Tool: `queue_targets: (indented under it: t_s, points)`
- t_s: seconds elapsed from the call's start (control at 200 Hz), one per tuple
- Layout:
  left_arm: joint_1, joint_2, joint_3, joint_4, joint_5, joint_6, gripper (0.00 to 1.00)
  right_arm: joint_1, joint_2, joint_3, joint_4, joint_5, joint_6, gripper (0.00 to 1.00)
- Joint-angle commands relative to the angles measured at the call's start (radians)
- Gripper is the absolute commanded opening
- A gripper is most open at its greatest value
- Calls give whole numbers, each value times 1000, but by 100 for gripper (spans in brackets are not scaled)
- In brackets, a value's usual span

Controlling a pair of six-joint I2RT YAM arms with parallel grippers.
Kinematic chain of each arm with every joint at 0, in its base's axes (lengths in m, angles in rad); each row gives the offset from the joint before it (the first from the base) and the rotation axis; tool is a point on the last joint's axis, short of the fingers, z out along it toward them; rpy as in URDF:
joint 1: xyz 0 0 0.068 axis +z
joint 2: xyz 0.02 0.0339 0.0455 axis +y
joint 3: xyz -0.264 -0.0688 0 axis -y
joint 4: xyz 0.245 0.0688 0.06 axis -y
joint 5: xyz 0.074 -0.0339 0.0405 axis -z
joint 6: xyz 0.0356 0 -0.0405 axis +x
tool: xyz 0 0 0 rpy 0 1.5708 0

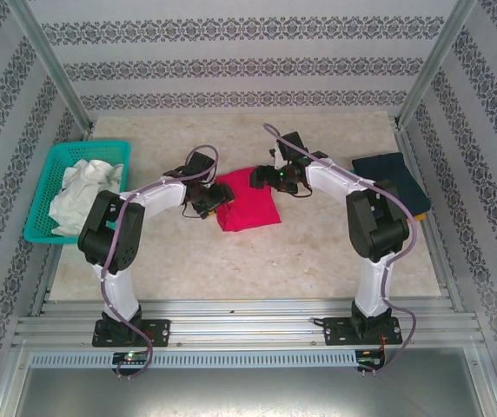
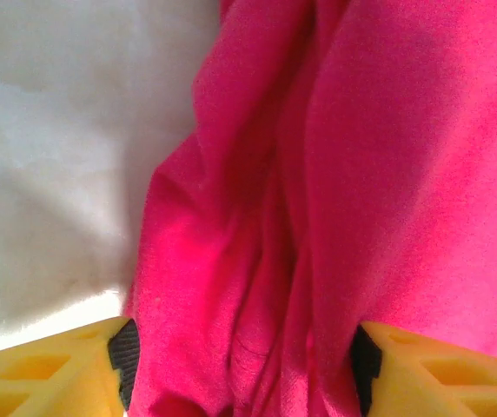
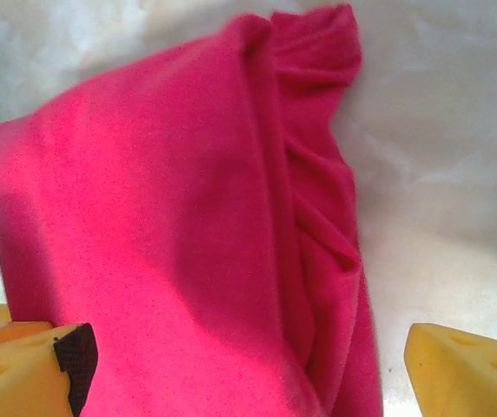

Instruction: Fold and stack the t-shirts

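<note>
- Pink shirt [image 1: 247, 201]: lies folded in the middle of the table [image 1: 301, 252].
- Left gripper [image 2: 241, 365]: sits low at the pink shirt's left edge, jaws apart, a bunched fold between them, not squeezed.
- Right gripper [image 3: 244, 369]: hangs over its far right corner, let go and wide, one jaw over cloth, the other over bare table.
- Blue shirt [image 1: 392, 178]: lies folded by the table's right edge, well apart from the pink one.
- Basket [image 1: 57, 169]: stands at the left, white cloth [image 1: 83, 195] inside.
</note>
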Motion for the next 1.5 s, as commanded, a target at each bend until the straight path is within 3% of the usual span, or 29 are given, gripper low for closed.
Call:
queue_targets:
  t_s: [0.0, 0.135, 0.21, 0.52, 0.624, 0.789, 1.054, 1.494]
  points:
    - [-15, 9, 17, -20, 15, -12, 57, -8, 49, 3, -19, -79, 45, 91]
    - [-13, 8, -1, -34, 2, 1, 42, -17, 85, 14, -47, -69, 51, 90]
    - [-6, -5, -12, -57, -5, 21, 42, -31, 86, 7, -51, -47, 57, 87]
    - [55, -100, -89, -113, -56, 81, 63, -85, 49, -8, -71, -11, 47, 66]
    - [56, -126, -79, -106, -48, 85, 76, -82, 16, -24, -27, -43, 40, 68]
    - [45, -153, -84, -22, -31, 22, 100, -78, -25, -62, 40, -76, 46, 85]
    - [-22, -47, -58, 173, 54, -120, 100, -81, 23, -77, 86, -138, 85, 83]
    - [-59, 65, -35, 284, 116, -168, 75, -79, 64, -125, 185, -250, 147, 71]
